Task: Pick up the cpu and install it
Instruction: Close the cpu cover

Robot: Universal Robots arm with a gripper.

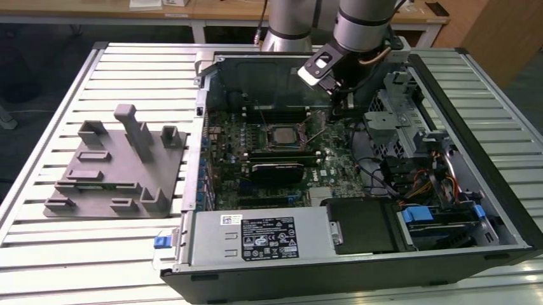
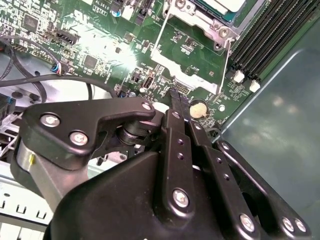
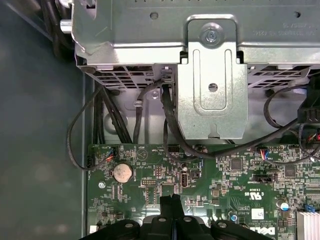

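We are recording one open computer case (image 1: 502, 190) lying on its side on a slatted metal worktop (image 1: 127, 63), with a grey fixture plate (image 1: 119, 171) with upright posts standing beside it toward the exterior view's left. Inside the case a green motherboard (image 1: 339, 166) is facing upward. The cpu (image 1: 283, 135) is sitting in its socket near the middle of that board, its silver top showing inside the metal socket frame. In the second wrist view its pale top (image 2: 224, 4) is lying at the edge of the picture, with thin wire levers (image 2: 227, 55) sticking out away from the frame. The arm is reaching down into the case from the far side, and the hand (image 1: 337, 116) is hanging over the board toward the exterior view's right of the socket, apart from the cpu. Its two black fingers (image 2: 176, 107) are pressing together at the tips with nothing between them. In the first wrist view those joined tips are pointing at the board just beside a round coin battery (image 3: 122, 173). We cannot tell whether the tips are touching the board. Black cables (image 3: 172, 120) are running from the board up to a bare metal drive cage (image 3: 212, 95).
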